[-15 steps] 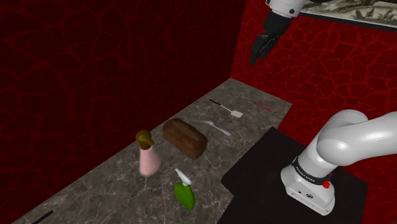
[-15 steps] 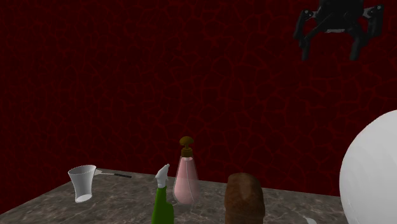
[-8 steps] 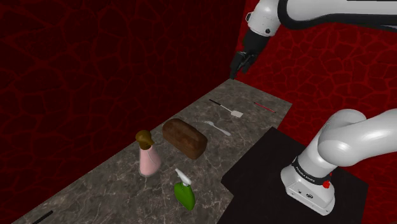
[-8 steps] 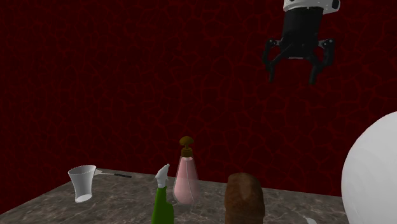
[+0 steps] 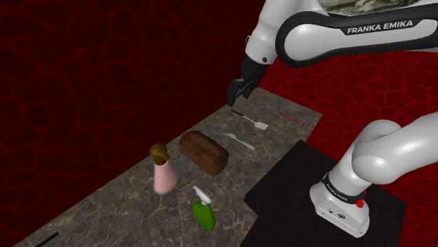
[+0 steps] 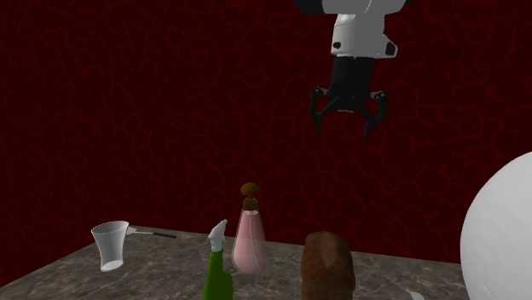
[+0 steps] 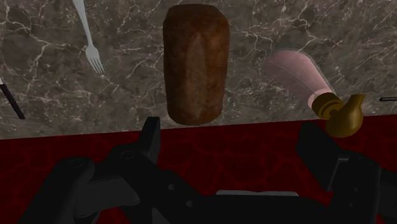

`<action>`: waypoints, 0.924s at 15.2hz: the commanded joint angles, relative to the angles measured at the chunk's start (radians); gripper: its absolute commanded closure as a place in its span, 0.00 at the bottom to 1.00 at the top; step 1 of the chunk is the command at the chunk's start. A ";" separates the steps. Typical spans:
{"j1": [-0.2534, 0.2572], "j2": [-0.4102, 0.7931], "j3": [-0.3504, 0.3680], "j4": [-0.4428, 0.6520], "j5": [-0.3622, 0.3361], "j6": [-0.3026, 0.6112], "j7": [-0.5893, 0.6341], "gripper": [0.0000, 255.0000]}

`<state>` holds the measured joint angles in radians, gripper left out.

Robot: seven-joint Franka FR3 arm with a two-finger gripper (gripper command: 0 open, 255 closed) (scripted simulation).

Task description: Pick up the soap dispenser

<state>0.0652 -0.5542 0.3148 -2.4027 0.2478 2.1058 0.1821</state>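
- Gripper [image 6: 344,129]: fingers spread wide, clasping nothing, high above counter [image 5: 126,203].
- Pink soap dispenser [image 5: 164,175]: upright, near brown loaf [image 5: 203,152].

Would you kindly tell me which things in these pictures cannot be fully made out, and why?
1. Green spray bottle: its base is cut off by the second exterior view's bottom edge.
2. Fork: its handle runs past the wrist view's edge.
3. Thin red item: too small in the shoulder view to identify.
4. Dark strip: cut off by the shoulder view's bottom edge, so it cannot be identified.
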 commanded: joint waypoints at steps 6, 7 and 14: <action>0.003 0.196 0.144 0.044 -0.014 0.203 0.133 0.00; 0.001 0.228 0.165 0.055 -0.025 0.229 0.156 0.00; -0.025 0.482 0.306 0.172 -0.209 0.386 0.377 0.00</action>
<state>0.0437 -0.1168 0.6010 -2.2479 0.0794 2.4639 0.5183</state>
